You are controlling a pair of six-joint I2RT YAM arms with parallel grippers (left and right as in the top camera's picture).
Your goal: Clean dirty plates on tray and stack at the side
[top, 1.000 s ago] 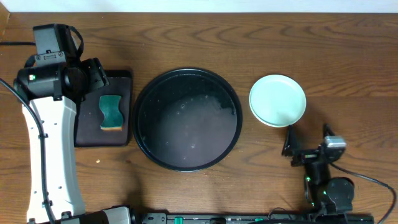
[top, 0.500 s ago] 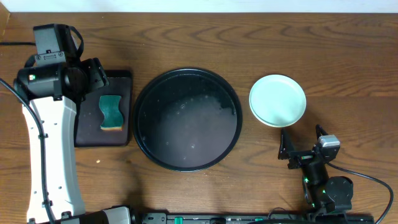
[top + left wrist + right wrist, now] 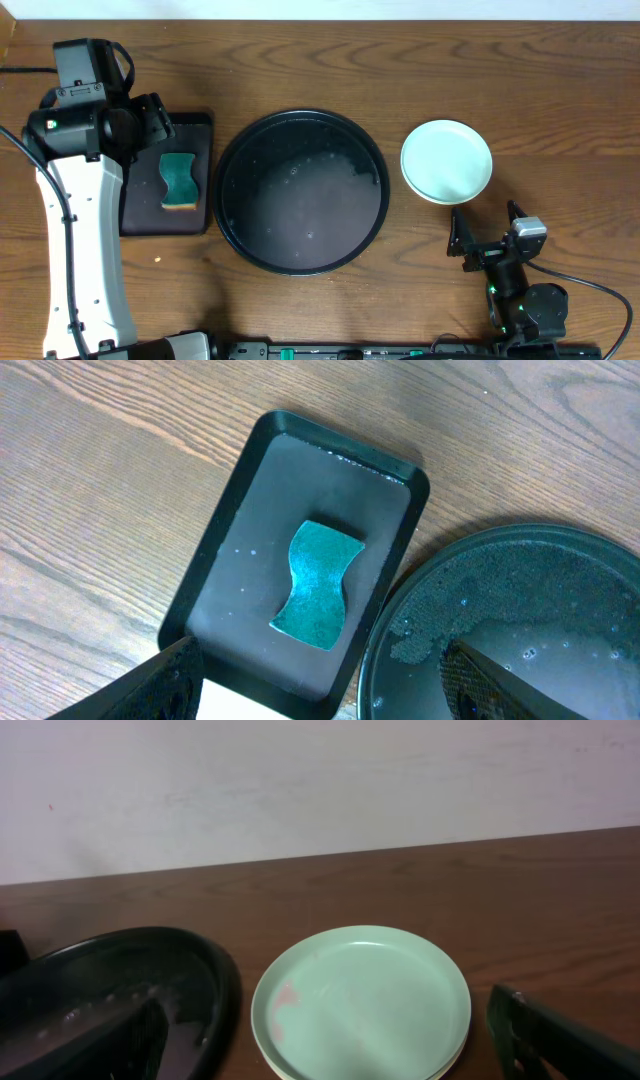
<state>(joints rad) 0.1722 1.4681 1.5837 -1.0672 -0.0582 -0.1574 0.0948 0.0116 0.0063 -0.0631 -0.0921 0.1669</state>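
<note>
Right gripper, wide open and empty, is near the stacked plates just right of the tray. Left gripper hangs open and empty over the sponge, left of the tray. No plate remains on the tray, so the task looks done.

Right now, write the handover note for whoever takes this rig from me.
Left end effector: open, empty, over the small rectangular tray holding the sponge.
Right end effector: open, empty, near the plate stack.
Black tray: no plates on it, wet and sudsy.
Done: plates stacked right of the tray, mint one on top.
Left: top plate shows a faint pink smear; probably wipe it again.
</note>
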